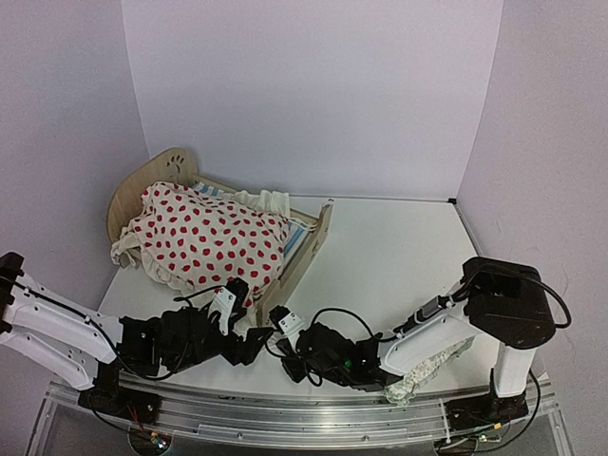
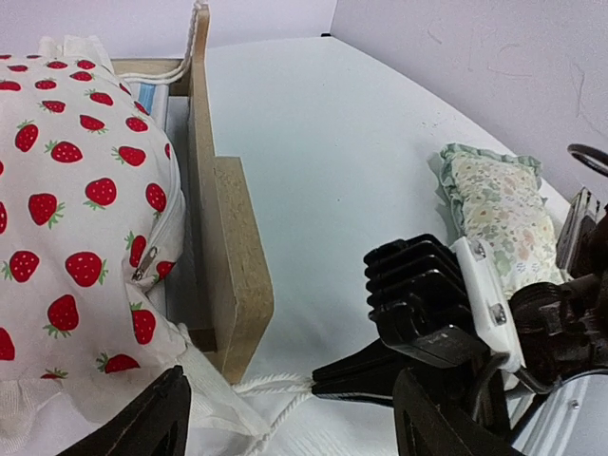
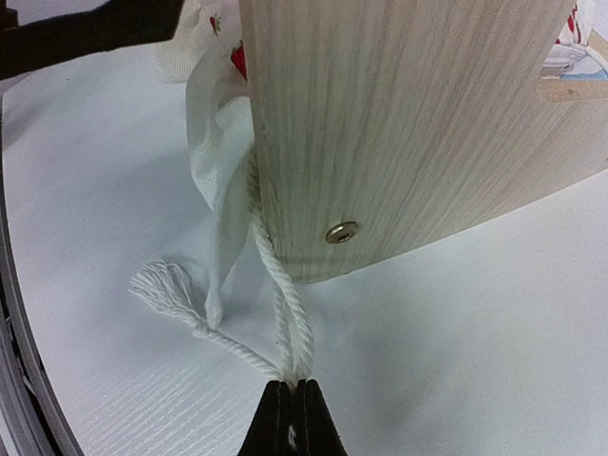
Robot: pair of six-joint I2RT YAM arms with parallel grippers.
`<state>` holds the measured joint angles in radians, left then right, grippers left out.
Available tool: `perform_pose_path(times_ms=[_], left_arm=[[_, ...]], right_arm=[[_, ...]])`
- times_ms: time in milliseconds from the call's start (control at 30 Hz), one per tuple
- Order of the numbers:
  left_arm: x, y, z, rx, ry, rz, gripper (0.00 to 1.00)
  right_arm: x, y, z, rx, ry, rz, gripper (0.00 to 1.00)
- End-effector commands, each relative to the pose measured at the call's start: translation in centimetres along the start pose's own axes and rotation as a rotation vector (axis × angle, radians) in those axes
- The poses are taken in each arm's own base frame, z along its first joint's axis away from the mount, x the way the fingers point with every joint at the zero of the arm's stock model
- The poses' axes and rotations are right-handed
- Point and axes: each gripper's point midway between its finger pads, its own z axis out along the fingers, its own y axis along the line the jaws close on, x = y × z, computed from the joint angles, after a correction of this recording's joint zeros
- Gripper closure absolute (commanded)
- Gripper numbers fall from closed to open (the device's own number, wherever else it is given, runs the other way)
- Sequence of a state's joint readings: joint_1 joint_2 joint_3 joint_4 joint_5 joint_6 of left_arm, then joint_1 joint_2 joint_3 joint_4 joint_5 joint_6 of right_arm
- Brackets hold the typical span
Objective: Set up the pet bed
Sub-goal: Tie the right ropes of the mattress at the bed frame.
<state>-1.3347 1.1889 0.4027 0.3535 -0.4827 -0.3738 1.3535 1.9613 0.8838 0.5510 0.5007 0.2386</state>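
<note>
1. Pinching the white cord (image 3: 275, 285), the right tool (image 3: 293, 385) is clamped shut on two strands just off the near corner of the pet bed (image 3: 408, 123). The tasselled end lies loose on the tabletop (image 3: 475, 313) at 9 o'clock of the grip.
2. Left tool (image 2: 290, 410): fingers spread wide, nothing between them. It hovers low at the same corner, at 9 o'clock of the right tool in the top view.
3. The pet bed sits at 10 o'clock of the tabletop in the top view, headboard far-left, footboard toward centre. The strawberry cushion (image 1: 204, 237) is piled on it, bulging over the near side and not lying flat.
4. The floral pillow (image 2: 494, 218) lies on the tabletop at 5 o'clock in the top view, partly under the right arm and well apart from the bed.
5. Step in hand, my read: dealing with the cord at the footboard corner, either tightening it or tying it off.
6. Next move needs the left tool to close on the free strand or tassel while the right keeps tension. Low approach, and don't nudge the frame.
</note>
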Motion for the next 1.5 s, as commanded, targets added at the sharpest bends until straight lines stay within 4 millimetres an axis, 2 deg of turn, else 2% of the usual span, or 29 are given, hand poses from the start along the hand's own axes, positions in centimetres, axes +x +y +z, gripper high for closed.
perform_pose_path(times_ms=[0, 100, 200, 267, 467, 600, 733, 933, 1133, 1267, 1367, 1400, 1467], left_arm=[[1.9, -0.4, -1.6, 0.027, 0.125, -0.074, 0.27], [4.8, -1.3, -2.1, 0.06, 0.194, 0.002, 0.3], [8.1, 0.6, -1.4, -0.061, 0.282, 0.068, 0.3], [9.0, 1.0, -0.6, -0.109, 0.311, 0.096, 0.32], [9.1, 2.2, 0.2, -0.209, 0.316, 0.053, 0.34], [10.1, 3.0, 0.2, -0.214, 0.345, 0.03, 0.4], [9.5, 1.5, 0.9, -0.132, 0.328, 0.049, 0.47], [9.8, -0.5, 2.5, -0.049, 0.355, 0.106, 0.44], [10.9, 0.4, 4.1, -0.094, 0.407, 0.12, 0.51], [11.5, 0.7, 5.0, -0.089, 0.425, 0.125, 0.6], [12.0, 0.5, 5.7, -0.073, 0.431, 0.141, 0.76], [12.0, 0.2, 5.9, -0.061, 0.432, 0.144, 0.85], [11.9, -0.5, 6.2, -0.03, 0.429, 0.146, 0.97]], right_arm=[[-0.7, -0.4, -1.2, 0.011, -0.011, -0.002, 1.0], [-0.4, -0.5, -1.3, 0.015, -0.007, -0.002, 1.0], [-0.4, -0.6, -1.5, 0.017, -0.005, 0.003, 1.0], [-0.4, -0.7, -1.6, 0.02, -0.002, 0.003, 1.0], [-0.1, -1.5, -2.3, 0.038, 0.002, -0.002, 1.0], [0.4, -2.0, -2.9, 0.046, 0.008, -0.004, 1.0], [0.5, -2.2, -3.4, 0.043, 0.009, 0.001, 1.0], [0.8, -2.3, -3.5, 0.041, 0.014, -0.002, 1.0], [1.2, -2.7, -3.7, 0.05, 0.019, -0.001, 1.0], [1.5, -2.9, -4.0, 0.05, 0.025, 0.004, 1.0], [1.8, -2.9, -4.1, 0.049, 0.029, 0.012, 1.0], [1.9, -3.0, -4.1, 0.049, 0.031, 0.012, 1.0], [2.0, -3.0, -4.1, 0.049, 0.033, 0.013, 1.0]])
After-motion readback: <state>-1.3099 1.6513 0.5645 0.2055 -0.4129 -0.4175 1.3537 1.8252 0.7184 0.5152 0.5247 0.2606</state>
